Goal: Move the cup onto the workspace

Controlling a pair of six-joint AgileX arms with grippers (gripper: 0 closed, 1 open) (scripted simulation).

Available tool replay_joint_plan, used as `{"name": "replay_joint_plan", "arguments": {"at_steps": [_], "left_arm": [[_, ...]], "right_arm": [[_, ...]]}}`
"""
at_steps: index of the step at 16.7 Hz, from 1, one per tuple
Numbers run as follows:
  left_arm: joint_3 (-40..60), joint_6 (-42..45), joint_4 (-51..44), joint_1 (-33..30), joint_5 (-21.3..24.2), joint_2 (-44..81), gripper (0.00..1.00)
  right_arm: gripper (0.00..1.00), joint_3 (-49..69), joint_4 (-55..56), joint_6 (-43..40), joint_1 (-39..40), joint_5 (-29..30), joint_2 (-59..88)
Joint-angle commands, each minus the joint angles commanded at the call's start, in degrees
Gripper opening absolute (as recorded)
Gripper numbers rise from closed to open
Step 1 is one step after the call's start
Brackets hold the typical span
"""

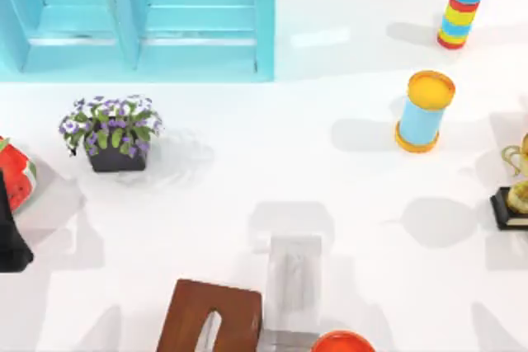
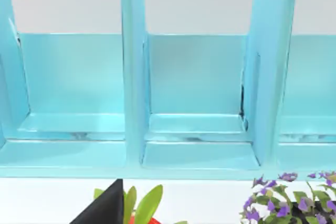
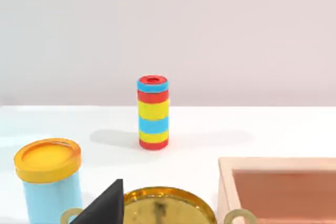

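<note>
The cup is at the right edge of the top view. The workspace [image 1: 247, 179] is the glossy white tabletop that spans the top view. My left arm shows as a black shape [image 1: 10, 232] at the table's left edge. A black tip of my left gripper [image 2: 102, 208] faces the turquoise cabinet [image 2: 199, 103] in the left wrist view. In the right wrist view, a black tip of my right gripper [image 3: 102, 205] sits just above the gold trophy cup.
The turquoise cabinet [image 1: 140, 14] stands at the back left, with a pot of purple flowers [image 1: 111, 131] in front. A light-blue cylinder [image 1: 423, 111] and striped ring stack [image 1: 459, 14] stand at the right. A brown board [image 1: 210, 317] and white block [image 1: 293, 282] lie at the front.
</note>
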Motion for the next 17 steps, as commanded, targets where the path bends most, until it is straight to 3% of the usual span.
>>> {"name": "replay_joint_plan", "arguments": {"at_steps": [7, 17], "left_arm": [[0.0, 0.0, 0.0, 0.0, 0.0, 0.0, 1.00], [0.0, 0.0, 0.0, 0.0, 0.0, 0.0, 1.00]], "right_arm": [[1.00, 9.0, -9.1, -5.6, -5.8, 0.2, 9.3], [1.00, 49.0, -50.0, -29.2, -29.2, 0.4, 61.1]]}}
